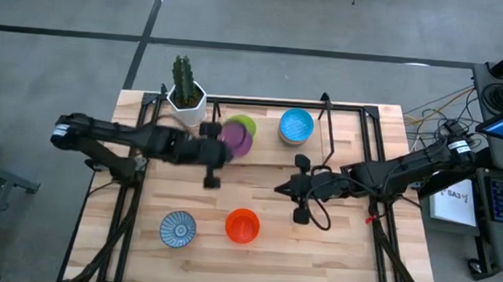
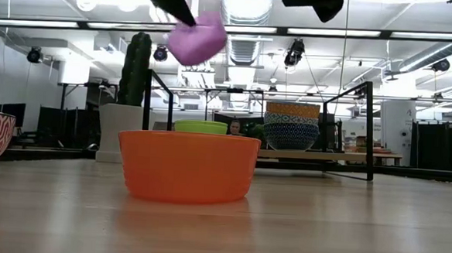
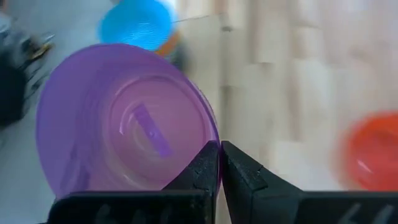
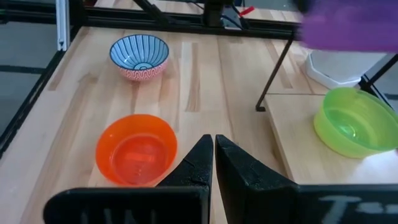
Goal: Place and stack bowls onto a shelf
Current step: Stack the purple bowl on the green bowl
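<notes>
Pinching the purple bowl (image 3: 124,118) by its rim, the left end effector (image 3: 220,155) should be centred over the green bowl (image 1: 244,123) at upper centre before release, while the right end effector (image 4: 214,149), pressed together empty, is kept clear.

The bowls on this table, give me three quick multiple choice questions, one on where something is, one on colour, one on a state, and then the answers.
1. Where is the green bowl? A on the shelf B on the floor C in the orange bowl
2. What colour is the bowl in the left gripper? A yellow B purple C white
3. The right gripper is: A holding a bowl B wide open C shut, empty

Answers: 1 A, it sits on the shelf board. 2 B, the fingers pinch the purple bowl by its rim. 3 C, its fingers meet with nothing between.
</notes>
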Controlling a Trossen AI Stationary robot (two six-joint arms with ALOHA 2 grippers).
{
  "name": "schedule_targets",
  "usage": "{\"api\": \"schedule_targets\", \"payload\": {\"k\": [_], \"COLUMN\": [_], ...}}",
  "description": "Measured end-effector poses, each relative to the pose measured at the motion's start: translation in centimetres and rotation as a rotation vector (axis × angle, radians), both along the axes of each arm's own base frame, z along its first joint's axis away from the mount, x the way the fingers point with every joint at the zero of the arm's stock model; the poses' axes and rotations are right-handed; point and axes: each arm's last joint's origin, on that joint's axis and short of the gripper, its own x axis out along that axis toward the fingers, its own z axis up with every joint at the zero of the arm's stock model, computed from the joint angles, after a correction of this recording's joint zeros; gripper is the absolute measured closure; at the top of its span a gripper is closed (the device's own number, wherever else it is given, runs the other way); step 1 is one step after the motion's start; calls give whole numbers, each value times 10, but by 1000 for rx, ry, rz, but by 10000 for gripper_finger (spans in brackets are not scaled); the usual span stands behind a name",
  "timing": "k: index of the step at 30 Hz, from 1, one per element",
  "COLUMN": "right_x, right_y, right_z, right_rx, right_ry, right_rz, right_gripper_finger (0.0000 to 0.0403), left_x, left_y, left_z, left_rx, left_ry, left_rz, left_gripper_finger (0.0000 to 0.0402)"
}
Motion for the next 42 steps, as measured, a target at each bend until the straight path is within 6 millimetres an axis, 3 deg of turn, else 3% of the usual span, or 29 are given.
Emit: {"api": "schedule_targets", "payload": {"k": [6,11,23,31,42], "right_x": [-1,-1,-2,-2,-2], "right_y": [0,0,0,0,0], "right_z": [2,1,1,0,0], "right_rx": [-20,-27,-29,-29,-29], "right_ry": [-5,-3,0,2,3], "right_rz": [17,20,21,21,21], "right_gripper_finger": [394,394,394,394,394], "left_x": [4,12,46,54,56], "left_y": [56,79,95,100,100], "left_z": [-16,-34,-75,-88,-89], "left_rx": [-22,-107,-6,9,-6], "left_ry": [-25,3,213,250,242], "left_rz": [173,173,228,225,216], "left_gripper_finger": [402,401,401,401,401]}}
